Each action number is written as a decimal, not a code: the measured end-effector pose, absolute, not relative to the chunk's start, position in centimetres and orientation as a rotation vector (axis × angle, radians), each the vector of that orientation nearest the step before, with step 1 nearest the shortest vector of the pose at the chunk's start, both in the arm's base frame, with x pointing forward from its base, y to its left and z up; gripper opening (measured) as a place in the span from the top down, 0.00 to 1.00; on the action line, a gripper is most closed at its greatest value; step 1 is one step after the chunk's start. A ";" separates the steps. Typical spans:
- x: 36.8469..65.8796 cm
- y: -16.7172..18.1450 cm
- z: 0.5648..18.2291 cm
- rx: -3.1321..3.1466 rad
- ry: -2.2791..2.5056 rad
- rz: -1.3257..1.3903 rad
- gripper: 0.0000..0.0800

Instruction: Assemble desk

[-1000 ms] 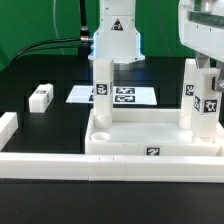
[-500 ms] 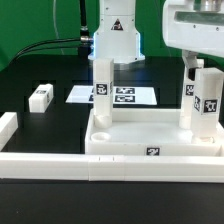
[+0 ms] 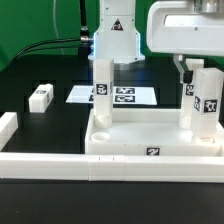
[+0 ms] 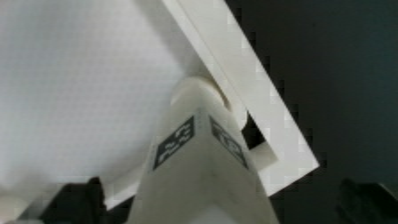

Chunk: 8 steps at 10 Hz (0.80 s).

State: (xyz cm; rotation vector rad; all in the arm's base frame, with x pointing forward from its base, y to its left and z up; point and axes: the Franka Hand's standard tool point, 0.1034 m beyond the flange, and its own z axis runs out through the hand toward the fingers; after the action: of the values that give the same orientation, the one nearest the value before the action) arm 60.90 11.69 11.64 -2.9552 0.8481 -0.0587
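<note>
The desk slab (image 3: 150, 140), a white rimmed tray with a tag on its front edge, lies in the middle of the exterior view. One tagged leg (image 3: 102, 90) stands upright at its left corner. Two more stand at its right, one behind (image 3: 189, 105) and one in front (image 3: 209, 105). My gripper (image 3: 195, 68) hangs over the top of the right front leg. In the wrist view that leg (image 4: 199, 150) rises between my dark fingers (image 4: 75, 203), with the slab's broad face on the left and its rim and the black table on the right. The gripper (image 4: 214, 212) looks open around the leg's top.
A loose white leg (image 3: 40, 96) lies on the black table at the exterior view's left. The marker board (image 3: 128, 96) lies behind the slab. White border rails run along the front (image 3: 60, 165) and the left (image 3: 8, 128). The robot base (image 3: 115, 40) stands at the back.
My hand has turned in place above the right legs, showing more of its white body. The legs and slab have not moved.
</note>
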 end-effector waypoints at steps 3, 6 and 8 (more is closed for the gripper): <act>61.0 11.5 11.7 -3.080 0.398 -0.082 0.19; 61.1 11.2 11.6 -3.124 0.058 -0.090 0.19; 61.1 11.1 11.6 -3.129 -0.046 -0.092 0.33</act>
State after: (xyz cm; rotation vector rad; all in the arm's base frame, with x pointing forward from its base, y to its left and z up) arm 61.10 11.09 11.61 -3.1294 -0.0456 -0.0916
